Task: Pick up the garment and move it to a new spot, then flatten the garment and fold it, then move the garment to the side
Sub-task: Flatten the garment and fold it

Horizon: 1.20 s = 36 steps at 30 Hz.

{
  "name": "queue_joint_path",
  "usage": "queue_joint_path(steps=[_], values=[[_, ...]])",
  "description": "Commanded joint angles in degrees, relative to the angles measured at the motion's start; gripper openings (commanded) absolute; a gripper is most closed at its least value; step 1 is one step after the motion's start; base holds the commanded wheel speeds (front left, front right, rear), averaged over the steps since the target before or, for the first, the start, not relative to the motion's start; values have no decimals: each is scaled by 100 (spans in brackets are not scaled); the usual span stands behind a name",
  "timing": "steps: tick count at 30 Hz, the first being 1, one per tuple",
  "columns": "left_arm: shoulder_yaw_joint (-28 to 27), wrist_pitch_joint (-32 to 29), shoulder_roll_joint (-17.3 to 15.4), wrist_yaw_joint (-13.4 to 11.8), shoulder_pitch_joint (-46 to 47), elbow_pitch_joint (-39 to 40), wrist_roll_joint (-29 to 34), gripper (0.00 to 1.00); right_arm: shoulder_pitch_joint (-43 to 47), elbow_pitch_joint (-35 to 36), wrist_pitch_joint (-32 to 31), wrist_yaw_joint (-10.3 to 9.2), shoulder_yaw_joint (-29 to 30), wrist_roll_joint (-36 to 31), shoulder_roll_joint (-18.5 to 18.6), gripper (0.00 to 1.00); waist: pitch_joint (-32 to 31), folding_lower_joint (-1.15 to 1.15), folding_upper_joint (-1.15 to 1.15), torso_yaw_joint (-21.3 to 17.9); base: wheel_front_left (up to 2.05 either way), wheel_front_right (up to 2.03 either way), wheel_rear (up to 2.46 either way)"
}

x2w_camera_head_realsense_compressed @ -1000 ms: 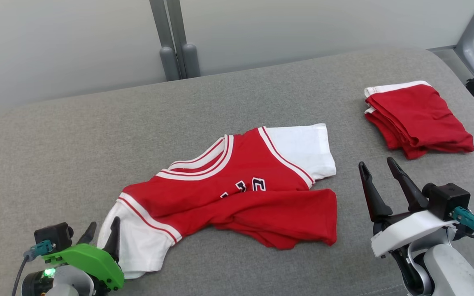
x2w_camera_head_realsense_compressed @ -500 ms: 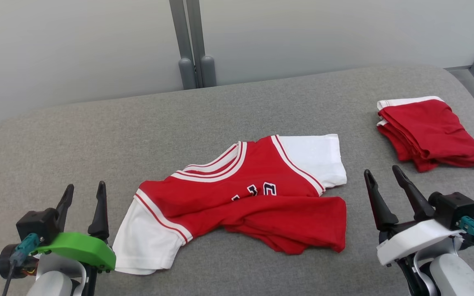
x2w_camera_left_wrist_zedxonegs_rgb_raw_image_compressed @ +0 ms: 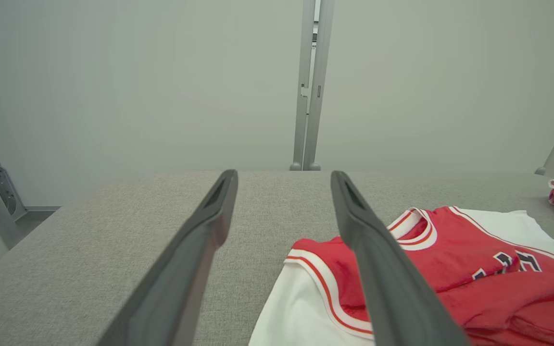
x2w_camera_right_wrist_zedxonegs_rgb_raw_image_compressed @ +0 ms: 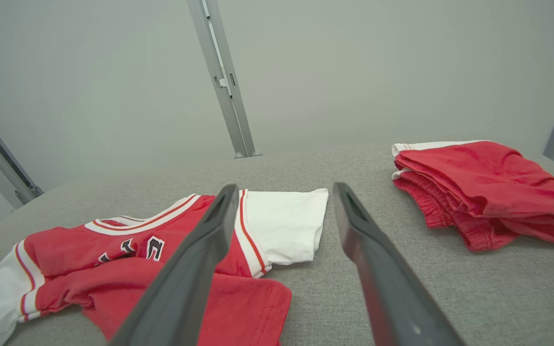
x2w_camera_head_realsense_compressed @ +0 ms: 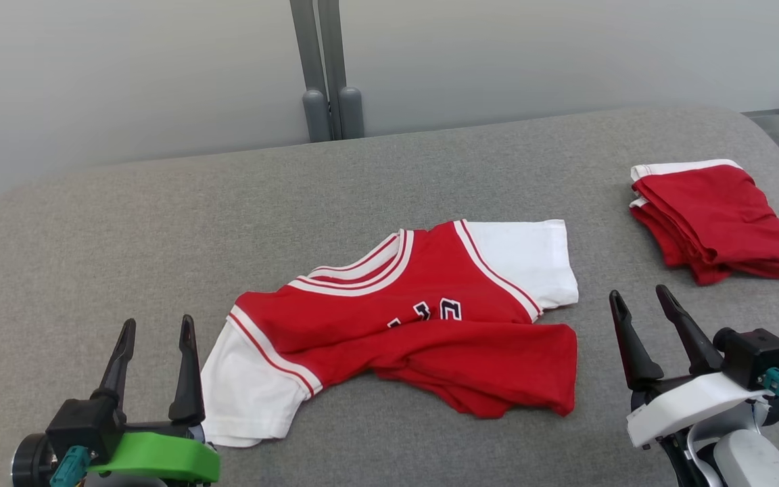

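The garment [x2w_camera_head_realsense_compressed: 403, 325] is a red shirt with white sleeves and dark lettering, lying rumpled mid-table with its lower half folded up over the chest. It appears also in the left wrist view [x2w_camera_left_wrist_zedxonegs_rgb_raw_image_compressed: 450, 269] and the right wrist view [x2w_camera_right_wrist_zedxonegs_rgb_raw_image_compressed: 171, 259]. My left gripper [x2w_camera_head_realsense_compressed: 156, 328] stands open just left of the near white sleeve, apart from it, with nothing between its fingers [x2w_camera_left_wrist_zedxonegs_rgb_raw_image_compressed: 387, 269]. My right gripper [x2w_camera_head_realsense_compressed: 640, 301] stands open to the right of the shirt's hem, also holding nothing.
A folded red garment with white trim [x2w_camera_head_realsense_compressed: 717, 220] lies at the table's far right, also seen in the right wrist view [x2w_camera_right_wrist_zedxonegs_rgb_raw_image_compressed: 479, 187]. The grey fabric table [x2w_camera_head_realsense_compressed: 159, 230] is bare on the left. A grey post [x2w_camera_head_realsense_compressed: 325, 67] stands against the wall behind.
The left gripper has opened a little wider and drawn back to the left of the white sleeve. The head camera has shifted a little. The right gripper stays open.
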<state>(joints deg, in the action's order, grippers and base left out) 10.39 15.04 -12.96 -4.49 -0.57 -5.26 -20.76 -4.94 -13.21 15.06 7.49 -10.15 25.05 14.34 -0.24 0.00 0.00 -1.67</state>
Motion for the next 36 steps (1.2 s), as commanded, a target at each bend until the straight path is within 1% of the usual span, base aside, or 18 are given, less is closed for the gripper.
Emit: queue_joint_path(steps=[1, 5, 9, 13, 16, 18, 20, 25, 29, 33, 34, 35, 36], values=[[-55, 17, 51, 61, -62, -1, 60, 100, -33, -26, 11, 1, -21, 3, 43, 100, 5, 0, 0, 20, 0, 0, 0], [-143, 17, 195, 215, -23, -53, 183, 100, -204, -179, 12, 1, -225, 73, 146, 100, 34, 0, 0, 84, 0, 0, 0], [-215, 17, 296, 350, 39, -132, 221, 100, -635, -445, -221, 1, -461, 162, 282, 100, 81, 0, 0, 182, 0, 0, 0], [-242, 18, 426, 484, 151, -183, 291, 100, -1216, -928, -903, 1, -478, 345, 340, 100, 213, 0, 0, 355, 0, 0, 0], [-218, 17, 518, 598, 264, -250, 350, 100, -1618, -1413, -1647, 1, -554, 463, 342, 100, 336, 0, 0, 575, 0, 0, 0], [-180, 17, 583, 669, 373, -315, 399, 100, -1867, -1659, -2022, 2, -584, 597, 302, 100, 430, 0, 0, 739, 0, 0, 0], [-155, 18, 636, 729, 451, -391, 441, 100, -2050, -1917, -2332, 2, -649, 627, 337, 100, 518, 0, 0, 890, 0, 0, 0], [-153, 17, 769, 822, 620, -522, 519, 100, -2416, -2554, -2918, 2, -737, 767, 310, 100, 710, 0, 0, 1210, 0, 0, 0], [-160, 17, 849, 899, 702, -596, 534, 100, -2609, -3122, -3435, 2, -706, 862, 218, 100, 810, 0, 0, 1434, 0, 0, 0], [-205, 17, 912, 944, 712, -668, 533, 100, -2616, -3422, -3729, 2, -772, 919, 159, 100, 806, 0, 0, 1579, 0, 0, 0], [-215, 17, 922, 949, 702, -678, 527, 100, -2593, -3450, -3743, 2, -787, 926, 151, 96, 797, 0, 0, 1598, 0, 0, 0], [-231, 17, 934, 959, 688, -688, 538, 100, -2575, -3473, -3753, 3, -815, 946, 138, 33, 785, 0, 0, 1613, 0, 0, 0], [-239, 17, 942, 964, 680, -697, 549, 100, -2567, -3487, -3740, 3, -836, 948, 141, 1, 774, 0, 0, 1624, 0, 0, 0]])
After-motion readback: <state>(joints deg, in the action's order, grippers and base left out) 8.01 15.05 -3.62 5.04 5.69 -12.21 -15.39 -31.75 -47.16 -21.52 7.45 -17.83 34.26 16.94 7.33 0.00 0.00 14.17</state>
